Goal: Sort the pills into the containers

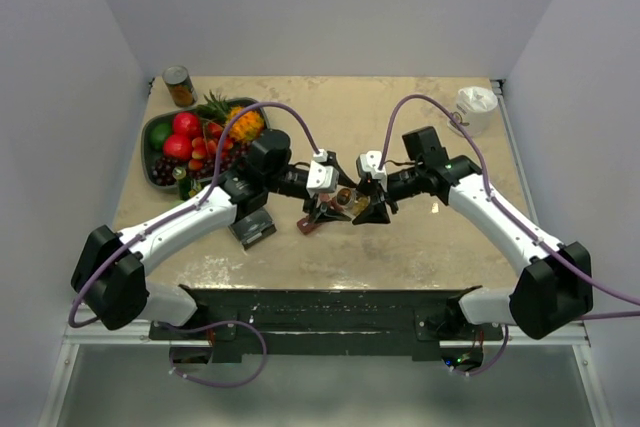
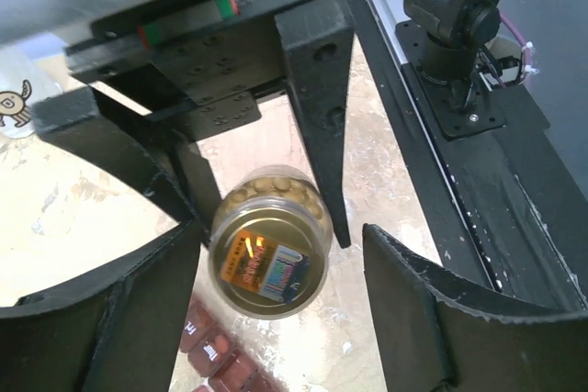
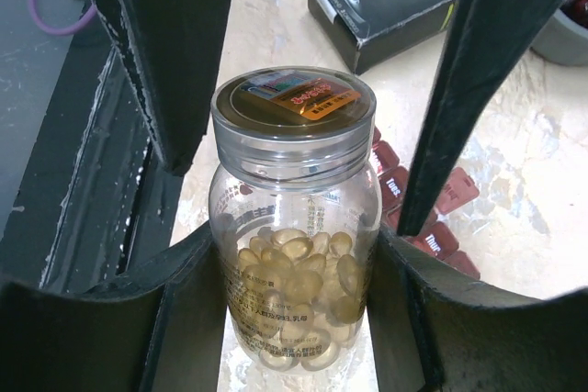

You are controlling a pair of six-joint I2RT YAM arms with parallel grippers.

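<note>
A small clear bottle holds the yellowish pills and has its clear cap on. My right gripper is shut on the bottle's body and holds it above the table. My left gripper faces the cap end-on. It is open, with one finger on each side of the cap and a clear gap on the right side. The containers, a dark red strip of day-labelled compartments, lie on the table just beneath, also visible in the left wrist view. From above, both grippers meet at the bottle.
A black box lies near the left arm's forearm. A dark fruit bowl and a tin can stand at the back left. A white cup stands at the back right. The table's near edge has a dark rail.
</note>
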